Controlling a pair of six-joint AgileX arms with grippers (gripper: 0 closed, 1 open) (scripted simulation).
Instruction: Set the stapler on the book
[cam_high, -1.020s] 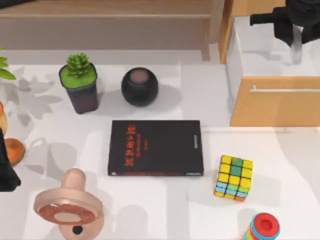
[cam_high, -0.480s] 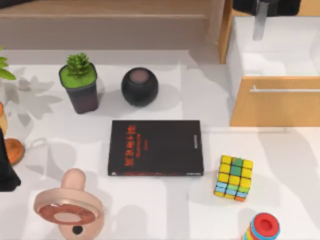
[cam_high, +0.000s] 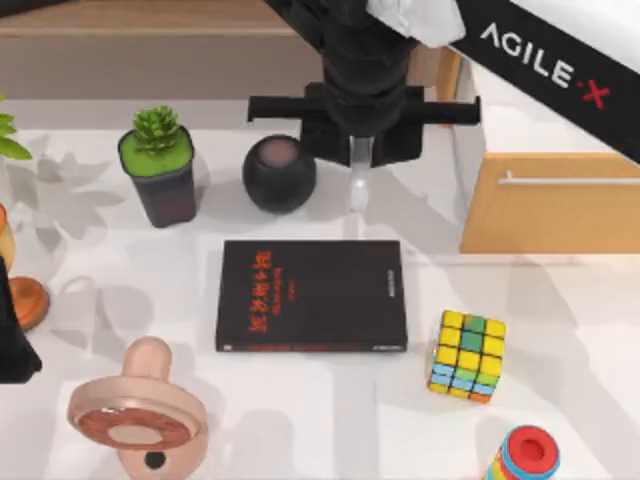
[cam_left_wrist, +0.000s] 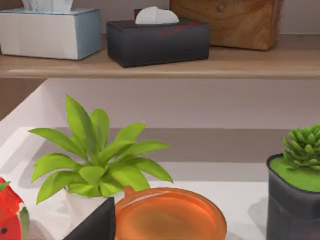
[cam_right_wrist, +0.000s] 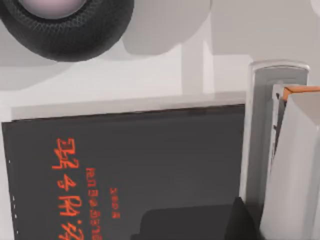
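Top view is showing my right gripper (cam_high: 360, 160) hanging above the table just behind the flat black book with red letters (cam_high: 311, 296), squeezing a thin pale grey-white stapler (cam_high: 359, 178) that is pointing down toward the book's far edge. Beside the gripper, to the left, a round black mesh speaker (cam_high: 279, 173) is sitting, and further left a small green plant in a dark square pot (cam_high: 160, 170) is standing. My left arm is sitting parked at the table's left edge.
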